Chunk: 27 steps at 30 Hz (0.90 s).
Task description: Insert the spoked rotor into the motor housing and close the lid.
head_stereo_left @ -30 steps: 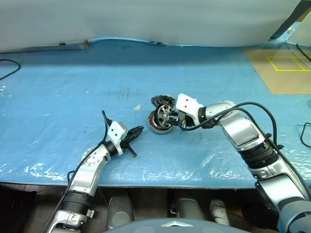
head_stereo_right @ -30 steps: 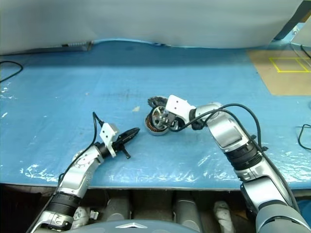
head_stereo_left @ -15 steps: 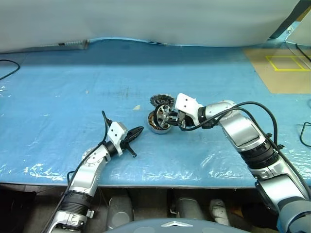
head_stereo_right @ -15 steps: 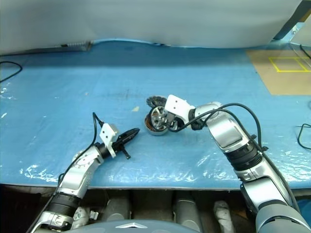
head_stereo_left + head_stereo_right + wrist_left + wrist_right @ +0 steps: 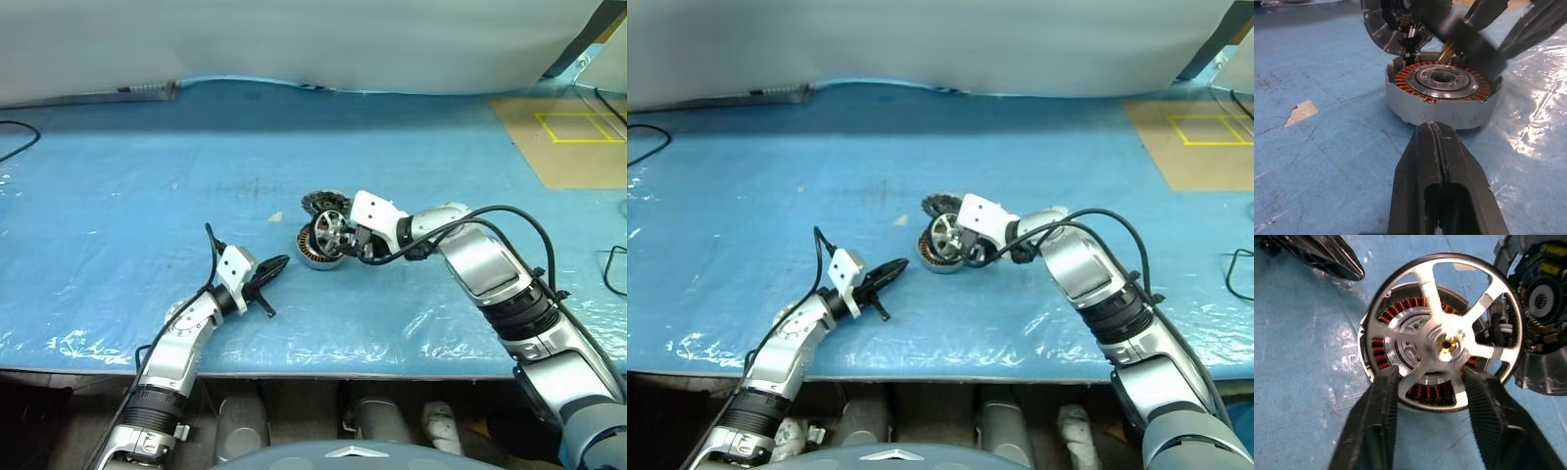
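The motor housing (image 5: 1381,350) sits mid-table, its copper windings showing. The silver spoked rotor (image 5: 1447,343) leans over its open top, tilted, and whether it is seated I cannot tell. The finned lid (image 5: 1540,308) stands open at the housing's far edge. My right gripper (image 5: 1430,374) is open, its fingers (image 5: 1383,396) spread either side of the rotor's lower rim. In the head view it (image 5: 345,241) is right against the housing (image 5: 313,253). My left gripper (image 5: 274,264) is shut and empty, held just above the table a short way to the housing's left and pointing at it.
Wrinkled blue plastic sheet (image 5: 147,176) covers the table. A small pale scrap (image 5: 1300,111) lies near the housing. A brown board with yellow tape markings (image 5: 578,132) lies at the far right, and a black cable (image 5: 15,137) at the far left.
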Each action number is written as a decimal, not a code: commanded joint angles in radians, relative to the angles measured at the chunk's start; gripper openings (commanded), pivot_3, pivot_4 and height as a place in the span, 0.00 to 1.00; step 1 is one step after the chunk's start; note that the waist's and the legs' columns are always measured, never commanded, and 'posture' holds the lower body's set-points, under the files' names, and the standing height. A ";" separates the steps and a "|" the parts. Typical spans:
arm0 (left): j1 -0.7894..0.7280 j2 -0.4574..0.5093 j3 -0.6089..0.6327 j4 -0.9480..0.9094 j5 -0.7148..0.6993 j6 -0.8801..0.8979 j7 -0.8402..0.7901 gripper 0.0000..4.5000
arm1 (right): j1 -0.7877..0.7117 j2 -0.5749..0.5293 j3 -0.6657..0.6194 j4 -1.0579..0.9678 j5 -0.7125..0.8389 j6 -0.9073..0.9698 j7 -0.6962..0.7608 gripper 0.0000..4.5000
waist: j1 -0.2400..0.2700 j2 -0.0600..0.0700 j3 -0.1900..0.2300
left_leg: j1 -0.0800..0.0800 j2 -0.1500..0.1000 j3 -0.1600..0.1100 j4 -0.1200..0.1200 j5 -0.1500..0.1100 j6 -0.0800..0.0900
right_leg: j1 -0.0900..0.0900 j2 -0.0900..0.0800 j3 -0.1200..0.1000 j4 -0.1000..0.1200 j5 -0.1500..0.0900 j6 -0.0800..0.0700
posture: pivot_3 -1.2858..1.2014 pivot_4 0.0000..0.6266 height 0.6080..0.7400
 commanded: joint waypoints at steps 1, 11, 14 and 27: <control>-0.013 0.005 0.005 -0.024 -0.003 -0.016 0.000 0.00 | -0.022 0.011 -0.003 -0.011 -0.006 0.001 -0.010 0.73 | 0.000 0.000 0.000 | 0.000 0.000 0.000 0.000 0.000 0.000 | 0.000 0.000 0.000 0.000 0.000 0.000 | 0.52 0.24 1.00; -0.013 0.010 0.006 -0.026 -0.005 -0.018 -0.001 0.00 | -0.019 0.007 -0.043 -0.054 0.036 0.027 0.009 0.99 | 0.000 0.000 0.000 | 0.000 0.000 0.000 0.000 0.000 0.000 | 0.000 0.000 0.000 0.000 0.000 0.000 | 0.52 0.24 1.00; -0.013 0.011 0.007 -0.027 -0.005 -0.017 0.000 0.00 | 0.009 -0.015 -0.113 -0.106 0.112 0.059 0.041 0.99 | 0.000 0.000 0.000 | 0.000 0.000 0.000 0.000 0.000 0.000 | 0.000 0.000 0.000 0.000 0.000 0.000 | 0.52 0.24 1.00; -0.039 0.013 0.007 -0.004 -0.008 -0.013 -0.011 0.00 | -0.083 -0.050 -0.161 0.314 -0.005 -0.262 -0.120 0.06 | -0.016 0.000 0.000 | 0.000 0.000 0.001 0.000 0.000 0.000 | 0.001 0.000 0.001 0.001 0.001 -0.001 | 0.52 0.24 1.00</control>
